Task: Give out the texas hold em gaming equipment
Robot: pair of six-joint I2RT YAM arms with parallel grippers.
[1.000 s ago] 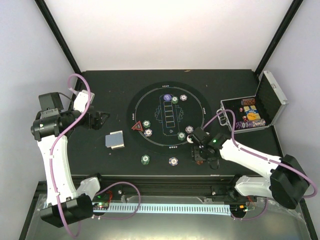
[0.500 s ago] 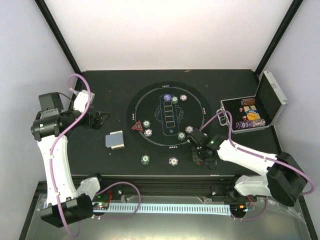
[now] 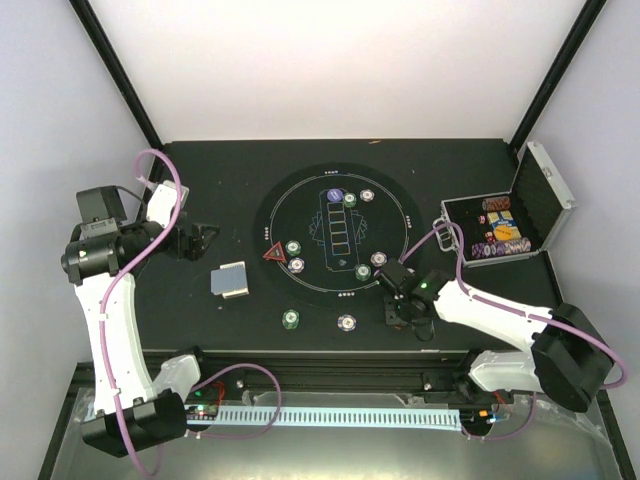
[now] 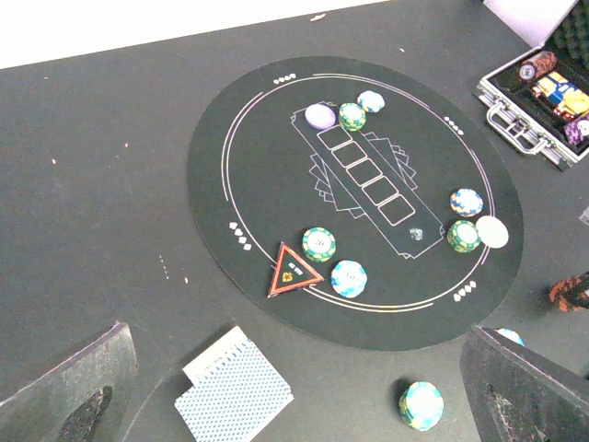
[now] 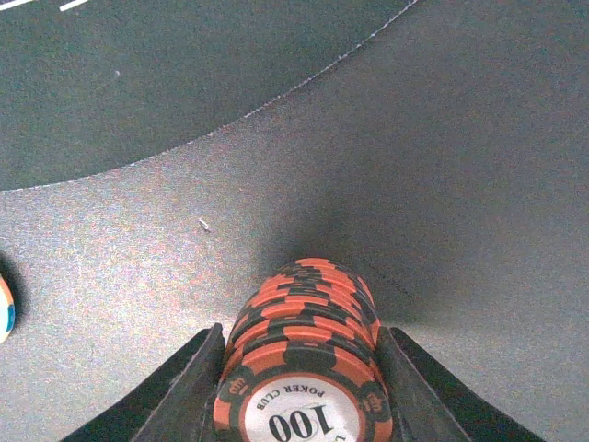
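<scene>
Orange-black chip stack (image 5: 304,368), top face marked 100, stands upright on the black table (image 3: 200,180) just off the round mat (image 3: 300,200), near right. Right gripper (image 5: 299,391) is closed against both sides of it. Left gripper (image 4: 294,396) is spread wide with nothing in it, over the cards (image 4: 235,396). Loose chips (image 4: 319,244) and the red triangle marker (image 4: 293,271) sit on the mat. Silver case (image 3: 545,190) is open, with chips inside. White wall behind.

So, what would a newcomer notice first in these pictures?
Probably the stack of red-and-black 100 chips filling the right wrist view, between the right pincer's fingers. Then the round black mat, central in the top view and dotted with striped chips, and the open silver case at the right.
</scene>
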